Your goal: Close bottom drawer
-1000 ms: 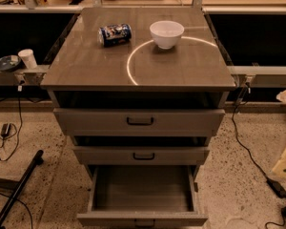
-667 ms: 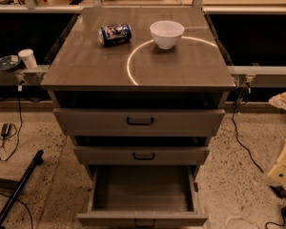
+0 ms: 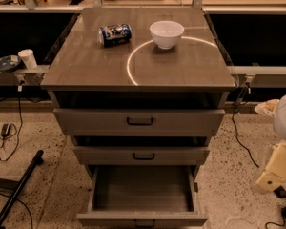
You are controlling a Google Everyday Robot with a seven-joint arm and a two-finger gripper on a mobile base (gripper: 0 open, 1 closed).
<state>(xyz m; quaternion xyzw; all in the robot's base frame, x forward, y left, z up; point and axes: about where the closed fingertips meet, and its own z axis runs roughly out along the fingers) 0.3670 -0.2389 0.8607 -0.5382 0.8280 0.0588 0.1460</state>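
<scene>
The bottom drawer (image 3: 142,197), a grey-brown box with a flat front, was seen pulled far out at the foot of the grey-brown three-drawer cabinet (image 3: 138,123), its plain interior exposed. The cream pincer (image 3: 275,171) was placed low at the right edge, well apart from it; its opening could not be told.

- Cabinet top (image 3: 86,66): smooth grey-brown laminate look, semi-gloss; it reflects a bright arc of light.
- Bottom drawer (image 3: 143,192): matt grey-brown panels inside and on the front; small bar handle is dark and dull.
- Bowl (image 3: 167,34): white, glossy, ceramic-like.
- Can (image 3: 115,34): metal, with a shiny blue printed skin.
- Cup (image 3: 27,58): white, matt, paper-like.
- Floor (image 3: 62,185): speckled, stone-like, low sheen.
- Gripper (image 3: 271,175): at the right edge, low beside the cabinet; cream matt plastic shell.
</scene>
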